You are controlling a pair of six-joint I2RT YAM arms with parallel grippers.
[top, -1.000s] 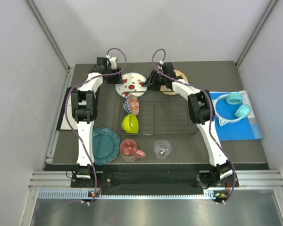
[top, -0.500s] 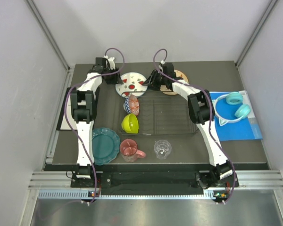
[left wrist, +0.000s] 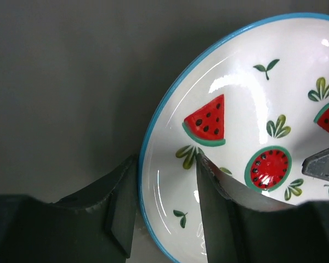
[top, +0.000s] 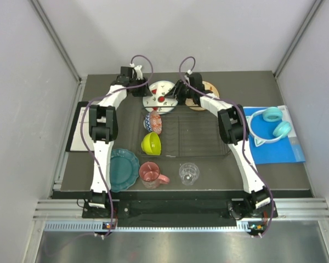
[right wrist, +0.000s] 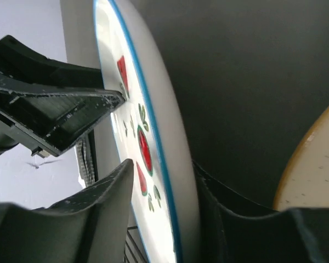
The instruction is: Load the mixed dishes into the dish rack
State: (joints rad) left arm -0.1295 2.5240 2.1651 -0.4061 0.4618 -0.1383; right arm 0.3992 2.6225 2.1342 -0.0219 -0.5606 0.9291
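The white plate with red spots [top: 160, 96], a blue-rimmed plate with watermelon pictures, stands tipped up on edge above the back rim of the dish rack [top: 200, 137]. My left gripper [top: 145, 91] [left wrist: 165, 160] is part open around its left rim, one finger on the face [left wrist: 247, 109] and one behind. My right gripper [top: 176, 94] [right wrist: 162, 164] is closing on the opposite rim [right wrist: 164, 126]. The blue-patterned small bowl [top: 153, 121] and the lime-green bowl [top: 151, 143] sit in the rack's left part. The teal scalloped plate [top: 122, 169], pink mug [top: 151, 172] and clear glass [top: 189, 172] lie in front of the rack.
The peach floral plate [top: 208, 94] [right wrist: 312, 186] lies behind the right arm, mostly hidden. Turquoise headphones [top: 271, 123] rest on a blue mat [top: 279, 150] at the right. A clipboard [top: 78, 127] lies at the left edge. Walls close in the back and sides.
The spotted plate lay flat on the table behind the rack; now it is tipped up on edge and shifted right. The left arm has swung right with it, and the right gripper is closing.
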